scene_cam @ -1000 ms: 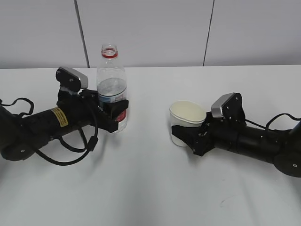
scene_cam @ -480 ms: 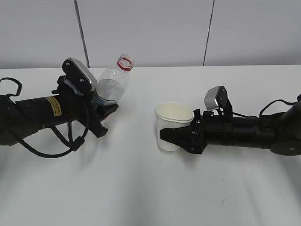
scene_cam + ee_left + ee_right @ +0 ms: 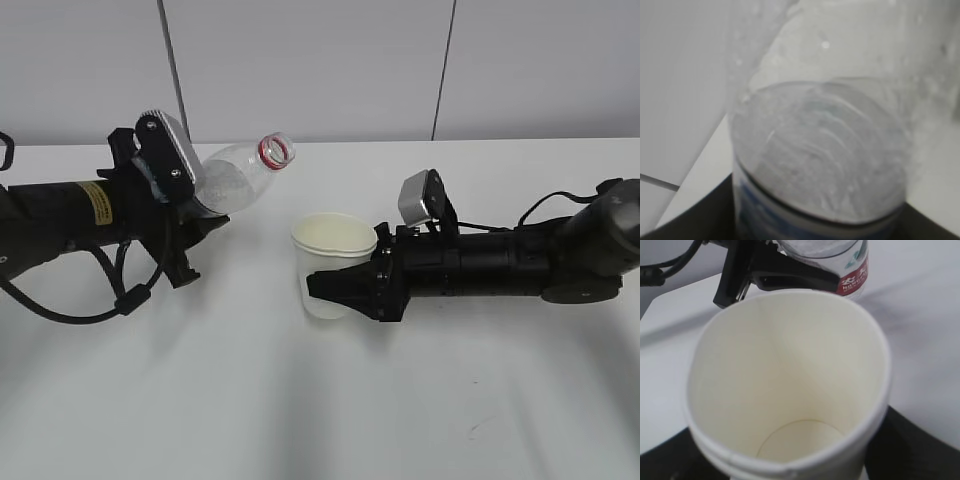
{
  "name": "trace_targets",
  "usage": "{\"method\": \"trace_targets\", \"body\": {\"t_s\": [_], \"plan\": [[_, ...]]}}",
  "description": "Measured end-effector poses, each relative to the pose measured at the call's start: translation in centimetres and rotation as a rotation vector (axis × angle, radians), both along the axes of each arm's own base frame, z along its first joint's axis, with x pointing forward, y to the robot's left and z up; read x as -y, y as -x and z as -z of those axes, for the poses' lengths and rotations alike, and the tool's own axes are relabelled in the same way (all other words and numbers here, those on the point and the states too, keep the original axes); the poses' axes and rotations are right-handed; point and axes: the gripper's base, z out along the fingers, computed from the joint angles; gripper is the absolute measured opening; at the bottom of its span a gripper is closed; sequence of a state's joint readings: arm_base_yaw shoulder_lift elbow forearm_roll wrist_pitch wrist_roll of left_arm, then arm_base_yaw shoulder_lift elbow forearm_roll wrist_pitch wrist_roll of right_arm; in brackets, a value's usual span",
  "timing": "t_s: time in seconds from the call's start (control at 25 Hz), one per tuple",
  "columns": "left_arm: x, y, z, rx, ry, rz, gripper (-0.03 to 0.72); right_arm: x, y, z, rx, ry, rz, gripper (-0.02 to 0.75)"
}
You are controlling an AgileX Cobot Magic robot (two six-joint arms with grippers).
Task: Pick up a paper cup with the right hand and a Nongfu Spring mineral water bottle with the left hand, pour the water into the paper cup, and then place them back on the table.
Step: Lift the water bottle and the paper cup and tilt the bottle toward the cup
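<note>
My left gripper [image 3: 196, 222] is shut on the Nongfu Spring mineral water bottle [image 3: 235, 177]. The uncapped bottle is tilted hard to the right, its red-ringed mouth pointing toward the paper cup [image 3: 332, 262] but still left of and above its rim. The bottle's clear body fills the left wrist view [image 3: 825, 150]. My right gripper [image 3: 345, 287] is shut on the cup and holds it upright just above the table [image 3: 320, 400]. In the right wrist view the cup [image 3: 785, 385] looks dry inside, and the bottle's red label [image 3: 852, 275] shows beyond it.
A grey panelled wall [image 3: 320, 70] runs along the table's far edge. Black cables loop on the table under the left arm [image 3: 100, 300] and behind the right arm [image 3: 560, 205].
The left gripper has tilted the bottle further right, toward horizontal. The right gripper has carried the cup left, closer to the bottle's mouth.
</note>
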State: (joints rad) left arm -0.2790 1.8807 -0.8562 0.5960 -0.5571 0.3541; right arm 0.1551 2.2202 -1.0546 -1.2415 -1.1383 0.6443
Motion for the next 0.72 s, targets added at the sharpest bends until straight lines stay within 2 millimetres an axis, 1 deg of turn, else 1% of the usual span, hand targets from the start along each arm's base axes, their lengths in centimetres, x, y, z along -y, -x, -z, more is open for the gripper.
{"method": "trace_targets", "body": {"t_s": [0.24,0.72], "plan": [[-0.27,0.13,-0.50,0.051,-0.112,0.032,0.390,-1.09,-0.25,-0.15,0.004,0.028,-0.016,0.508],[-0.82,-0.27,-0.70,0.171,-0.280,0.047,0.390,-0.95,-0.54,0.11,-0.007,0.064,0.005,0.508]]}}
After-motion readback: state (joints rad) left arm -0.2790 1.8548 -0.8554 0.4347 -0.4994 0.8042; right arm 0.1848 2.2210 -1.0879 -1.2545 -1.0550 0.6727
